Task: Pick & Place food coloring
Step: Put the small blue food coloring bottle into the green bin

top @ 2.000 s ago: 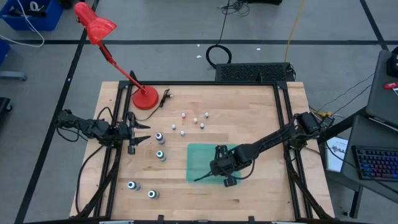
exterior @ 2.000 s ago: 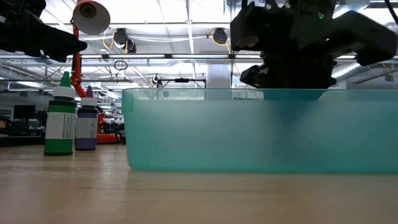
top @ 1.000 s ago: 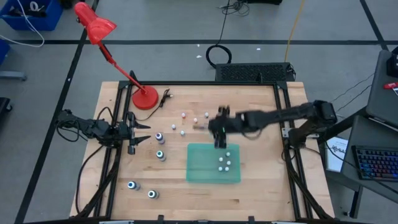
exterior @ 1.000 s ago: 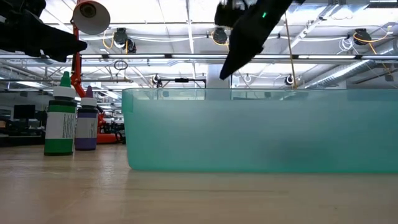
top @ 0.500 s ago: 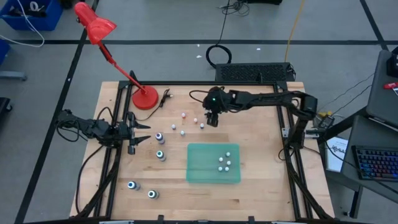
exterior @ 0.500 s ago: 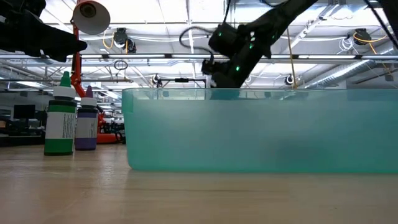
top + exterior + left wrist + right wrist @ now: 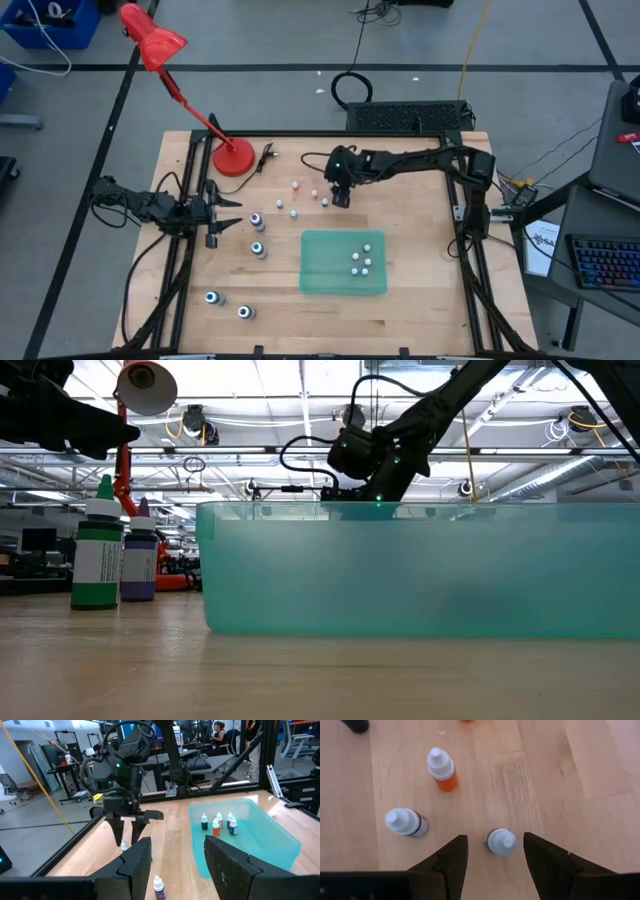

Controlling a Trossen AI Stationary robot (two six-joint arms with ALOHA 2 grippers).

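The food coloring is split. Several small bottles (image 7: 361, 259) stand in the teal bin (image 7: 320, 270), and several more small ones (image 7: 295, 185) stand on the wood beyond its far side. Bigger ones (image 7: 256, 220) stand toward the left. My right gripper (image 7: 495, 840) hangs open, pointing down, its fingers on either side of a white-capped bottle (image 7: 501, 841) that stands upright on the table, apart from it. From the left wrist view the same right gripper (image 7: 129, 827) shows above that bottle (image 7: 125, 846). My left gripper (image 7: 172, 855) waits open at the table's left edge.
An orange bottle (image 7: 442, 770) and a dark one (image 7: 406, 822) stand close by the right gripper. A red desk lamp (image 7: 234, 158) stands at the far left. A green bottle (image 7: 97, 555) and a purple bottle (image 7: 138, 560) stand left of the bin (image 7: 420, 570).
My right gripper has gone from above the bin's far edge toward the table's far edge. It now hangs low over the small bottles on the wood. The bottles in the bin have stayed where they were.
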